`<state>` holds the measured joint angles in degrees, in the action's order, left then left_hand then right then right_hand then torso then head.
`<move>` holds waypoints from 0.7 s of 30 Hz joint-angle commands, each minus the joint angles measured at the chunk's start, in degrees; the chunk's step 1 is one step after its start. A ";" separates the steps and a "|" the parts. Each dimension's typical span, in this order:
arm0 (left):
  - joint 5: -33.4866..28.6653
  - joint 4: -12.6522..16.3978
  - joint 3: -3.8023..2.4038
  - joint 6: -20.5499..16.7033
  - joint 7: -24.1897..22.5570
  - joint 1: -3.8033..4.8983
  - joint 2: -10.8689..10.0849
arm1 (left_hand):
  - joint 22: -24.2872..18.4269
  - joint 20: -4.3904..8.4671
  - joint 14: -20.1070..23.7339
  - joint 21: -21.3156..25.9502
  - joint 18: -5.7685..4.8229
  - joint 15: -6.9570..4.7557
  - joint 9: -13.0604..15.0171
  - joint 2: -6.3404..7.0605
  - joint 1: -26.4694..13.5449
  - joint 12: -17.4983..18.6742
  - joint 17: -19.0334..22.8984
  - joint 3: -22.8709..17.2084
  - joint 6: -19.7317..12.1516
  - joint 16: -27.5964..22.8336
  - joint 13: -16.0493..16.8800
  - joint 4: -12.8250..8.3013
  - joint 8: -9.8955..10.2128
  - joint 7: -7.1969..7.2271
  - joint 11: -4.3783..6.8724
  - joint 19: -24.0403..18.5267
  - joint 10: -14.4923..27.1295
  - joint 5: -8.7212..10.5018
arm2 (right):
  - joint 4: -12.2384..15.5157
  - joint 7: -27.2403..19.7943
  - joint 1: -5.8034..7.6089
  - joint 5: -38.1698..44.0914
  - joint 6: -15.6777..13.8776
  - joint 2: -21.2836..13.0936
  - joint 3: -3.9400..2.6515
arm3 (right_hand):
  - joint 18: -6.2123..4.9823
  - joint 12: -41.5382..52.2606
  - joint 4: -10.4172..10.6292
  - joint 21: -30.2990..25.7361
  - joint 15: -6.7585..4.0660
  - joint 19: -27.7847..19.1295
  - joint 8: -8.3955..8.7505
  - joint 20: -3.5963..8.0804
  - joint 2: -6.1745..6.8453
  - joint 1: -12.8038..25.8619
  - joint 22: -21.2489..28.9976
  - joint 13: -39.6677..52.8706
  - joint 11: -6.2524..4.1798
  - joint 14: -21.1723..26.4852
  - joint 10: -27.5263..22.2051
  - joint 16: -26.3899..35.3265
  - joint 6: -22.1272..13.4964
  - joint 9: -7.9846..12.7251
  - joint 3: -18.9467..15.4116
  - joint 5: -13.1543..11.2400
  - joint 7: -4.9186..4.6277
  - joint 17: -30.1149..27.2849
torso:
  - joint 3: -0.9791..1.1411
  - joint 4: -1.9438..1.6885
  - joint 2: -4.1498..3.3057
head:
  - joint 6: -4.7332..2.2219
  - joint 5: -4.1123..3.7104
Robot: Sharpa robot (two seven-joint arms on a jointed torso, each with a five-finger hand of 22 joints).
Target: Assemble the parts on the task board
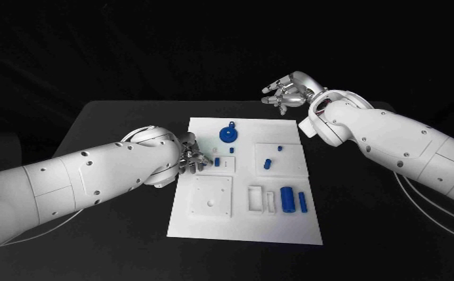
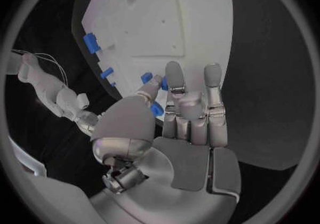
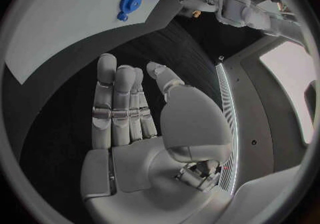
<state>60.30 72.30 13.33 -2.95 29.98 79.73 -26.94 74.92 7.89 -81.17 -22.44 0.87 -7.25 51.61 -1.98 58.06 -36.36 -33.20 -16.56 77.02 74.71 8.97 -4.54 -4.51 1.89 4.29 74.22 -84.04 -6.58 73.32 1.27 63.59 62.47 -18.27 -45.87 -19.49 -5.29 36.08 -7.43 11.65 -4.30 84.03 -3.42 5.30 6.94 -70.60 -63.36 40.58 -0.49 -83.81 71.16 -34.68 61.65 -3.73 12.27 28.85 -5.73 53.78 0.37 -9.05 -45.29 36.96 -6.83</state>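
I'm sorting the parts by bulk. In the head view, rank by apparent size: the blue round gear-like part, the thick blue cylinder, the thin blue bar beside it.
1. blue round gear-like part
2. thick blue cylinder, close to the first, so that order is unsure
3. thin blue bar, clearly the slimmest

The white task board point(image 1: 244, 228) lies flat mid-table, small blue parts point(image 1: 286, 199) scattered on it.

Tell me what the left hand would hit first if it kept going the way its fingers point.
Probably the small blue part just ahead of the left hand's fingers, on the white task board. Depth is unclear, so the fingers may meet the board's surface first.
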 commanded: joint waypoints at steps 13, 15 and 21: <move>-0.25 -0.54 0.38 2.20 1.22 -0.54 0.21 | 1.00 -0.01 -0.14 0.36 0.03 -0.40 -0.04 -0.10 0.55 0.32 0.07 1.31 -0.09 -0.37 0.02 0.22 -0.29 0.61 0.29 0.28 -2.80 0.16 | -0.01 -0.37 -0.03 0.38 0.64 0.04 -0.03 | -0.01 -0.27 0.15 -0.33 -0.38 1.49 -0.15 0.44 0.39 0.14 -0.14 0.06 -0.54 -0.50 0.00 -0.27 -0.29 -0.08 0.18 0.11 -0.05 -0.06 | -0.01 0.03 0.00 | -0.05 -0.05; -0.24 -0.56 0.38 2.13 1.23 -0.54 0.10 | 1.01 -0.01 -0.15 0.36 0.03 -0.41 -0.05 0.00 0.52 0.31 0.05 1.44 -0.09 -0.36 0.02 0.29 -0.29 0.61 0.29 0.28 -2.80 0.21 | -0.01 -0.37 -0.03 0.38 0.63 0.04 -0.03 | -0.01 -0.27 0.15 -0.33 -0.38 1.49 -0.15 0.44 0.39 0.14 -0.14 0.06 -0.54 -0.50 0.00 -0.27 -0.29 -0.08 0.18 0.11 -0.05 -0.06 | -0.01 0.03 0.00 | -0.05 -0.04; -0.19 -0.42 0.36 1.71 1.01 -0.54 -0.38 | 1.00 0.00 -0.12 0.44 0.03 -0.44 -0.22 2.22 0.23 0.35 0.11 2.98 0.15 -0.40 -0.01 2.25 -0.31 0.70 0.31 0.32 -2.80 1.59 | -0.05 -0.41 -0.03 0.38 0.59 0.03 -0.03 | -0.01 -0.27 0.15 -0.33 -0.38 1.49 -0.15 0.44 0.39 0.14 -0.14 0.06 -0.54 -0.50 0.00 -0.27 -0.29 -0.08 0.18 0.11 -0.05 -0.06 | -0.07 -0.01 -0.01 | -0.06 -0.10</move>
<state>60.02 71.98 13.31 -2.58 29.90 79.71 -27.15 74.91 7.89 -81.17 -22.24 0.87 -7.26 51.44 -0.88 58.59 -36.36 -33.16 -13.80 76.91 74.51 8.97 -2.55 -4.64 2.66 4.29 74.22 -84.04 -5.15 73.25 1.27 63.59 62.47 -18.27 -45.87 -19.49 -5.29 36.08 -7.43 11.65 -4.30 84.02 -3.43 5.30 6.94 -70.60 -63.44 40.58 -0.48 -83.81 71.17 -34.68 61.65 -3.73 12.27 28.84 -5.73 53.79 0.33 -9.03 -45.29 36.91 -6.91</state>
